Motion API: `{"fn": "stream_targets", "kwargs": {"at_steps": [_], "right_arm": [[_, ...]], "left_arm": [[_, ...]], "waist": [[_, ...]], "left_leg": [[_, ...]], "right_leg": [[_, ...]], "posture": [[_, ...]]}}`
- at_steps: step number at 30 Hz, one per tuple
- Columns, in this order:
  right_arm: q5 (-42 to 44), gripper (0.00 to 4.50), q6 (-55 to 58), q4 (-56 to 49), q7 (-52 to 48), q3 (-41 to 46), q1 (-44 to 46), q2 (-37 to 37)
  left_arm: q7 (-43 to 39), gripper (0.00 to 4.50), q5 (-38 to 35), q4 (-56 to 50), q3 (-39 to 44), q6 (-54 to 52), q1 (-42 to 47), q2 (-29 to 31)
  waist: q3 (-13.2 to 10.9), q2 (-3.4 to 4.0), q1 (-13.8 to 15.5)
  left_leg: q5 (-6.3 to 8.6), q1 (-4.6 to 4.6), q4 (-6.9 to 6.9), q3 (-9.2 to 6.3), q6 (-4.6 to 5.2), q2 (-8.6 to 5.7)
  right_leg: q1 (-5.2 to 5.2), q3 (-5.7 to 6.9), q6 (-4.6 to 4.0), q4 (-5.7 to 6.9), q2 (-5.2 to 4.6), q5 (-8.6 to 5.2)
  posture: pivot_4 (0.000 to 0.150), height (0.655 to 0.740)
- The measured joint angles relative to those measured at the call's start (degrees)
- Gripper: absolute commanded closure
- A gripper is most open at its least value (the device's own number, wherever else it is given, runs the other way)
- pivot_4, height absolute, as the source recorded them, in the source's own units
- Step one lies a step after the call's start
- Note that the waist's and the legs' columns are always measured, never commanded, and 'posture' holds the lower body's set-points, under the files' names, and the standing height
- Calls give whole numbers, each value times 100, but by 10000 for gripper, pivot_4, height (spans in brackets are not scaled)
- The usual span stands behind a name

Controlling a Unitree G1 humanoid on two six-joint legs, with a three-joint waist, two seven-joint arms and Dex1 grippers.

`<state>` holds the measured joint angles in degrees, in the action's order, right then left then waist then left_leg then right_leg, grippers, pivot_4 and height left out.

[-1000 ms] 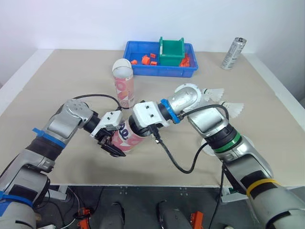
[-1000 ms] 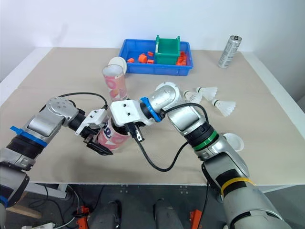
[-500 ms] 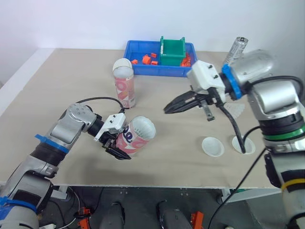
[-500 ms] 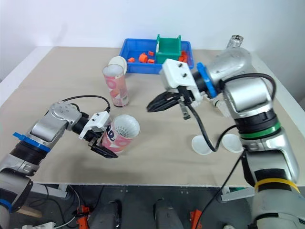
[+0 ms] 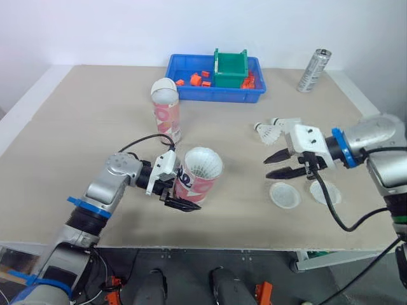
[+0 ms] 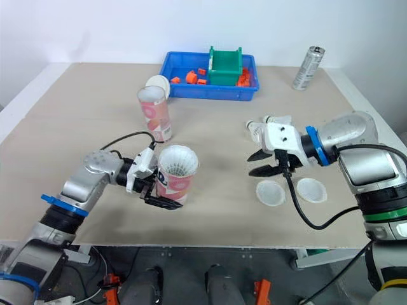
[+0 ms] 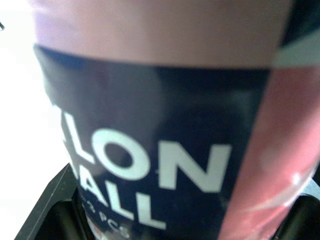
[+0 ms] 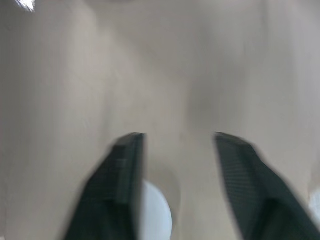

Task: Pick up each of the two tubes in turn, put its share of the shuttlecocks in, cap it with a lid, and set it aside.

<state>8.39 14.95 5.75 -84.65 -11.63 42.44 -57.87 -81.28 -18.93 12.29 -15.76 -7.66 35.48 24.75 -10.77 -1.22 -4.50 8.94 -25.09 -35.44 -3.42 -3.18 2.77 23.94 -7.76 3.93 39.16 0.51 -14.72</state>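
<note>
Held tube: pink, with a navy band bearing white lettering. Standing tube: pink-and-white pattern. Tray blue; box green; small parts orange. Lids and shuttlecocks white. Can silver. Bench pale beige.

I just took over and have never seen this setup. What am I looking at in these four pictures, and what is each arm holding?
It is a humanoid robot with two arms, each ending in a two-finger gripper. The two wide pictures come from its head, looking down on the table; the two close ones come from cameras on its wrists. The left gripper holds a tilted pink tube with white shuttlecock feathers at its mouth; the left wrist picture is its label up close. The right gripper is open and empty, hovering by two white lids; its wrist picture shows its fingers over the table. Also: a second tube standing upright, loose shuttlecocks, a blue tray with a green box, and a silver can.
</note>
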Motion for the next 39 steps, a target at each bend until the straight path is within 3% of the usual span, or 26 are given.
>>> {"fn": "stream_targets", "kwargs": {"at_steps": [5,13,18,28,30,35,39], "right_arm": [[-649,9840,-439,1414,228,-262,303,253],[-1252,9840,-935,2624,137,-645,665,529],[-1319,9840,-972,2723,-269,-695,665,529],[-1797,9840,-1278,2945,-91,-837,719,598],[-1883,17483,-1403,2987,-49,-861,752,624],[-2115,42538,-1833,3016,77,-949,773,630],[-2225,43980,-2042,2916,49,-996,762,611]], "left_arm": [[428,9255,226,685,-55,402,-151,-645],[607,9255,397,1035,-46,877,-106,-973],[706,9255,436,1161,-23,1060,-102,-1048],[774,9255,482,1328,-13,1254,-95,-1079],[805,9255,488,1337,-13,1260,-95,-1079],[858,9255,507,1353,-6,1266,-95,-1077],[893,9255,514,1361,-3,1277,-95,-1078]], "waist": [[0,1,-17],[1,5,-5],[1,7,3],[2,7,-1],[2,7,-2],[4,2,-10],[5,2,-14]], "left_leg": [[-2,4,-18,10,0,-1],[-9,6,-17,8,1,-4],[-9,7,-16,6,1,-6],[-15,52,-15,7,-8,-7],[-16,56,-16,7,-10,-7],[-23,67,-18,8,-21,-7],[-28,68,-17,9,-21,-7]], "right_leg": [[-4,-9,10,-2,0,20],[-13,-13,16,-8,0,27],[-16,-15,19,-8,0,26],[-62,-17,-6,-15,-1,15],[-66,-18,-6,-15,-1,15],[-75,-21,-4,-15,-1,17],[-76,-22,-3,-15,-2,17]], "posture": [[1500,7367],[1500,7367],[1500,7367],[1500,7367],[1500,7367],[1500,7367],[1500,7367]]}}
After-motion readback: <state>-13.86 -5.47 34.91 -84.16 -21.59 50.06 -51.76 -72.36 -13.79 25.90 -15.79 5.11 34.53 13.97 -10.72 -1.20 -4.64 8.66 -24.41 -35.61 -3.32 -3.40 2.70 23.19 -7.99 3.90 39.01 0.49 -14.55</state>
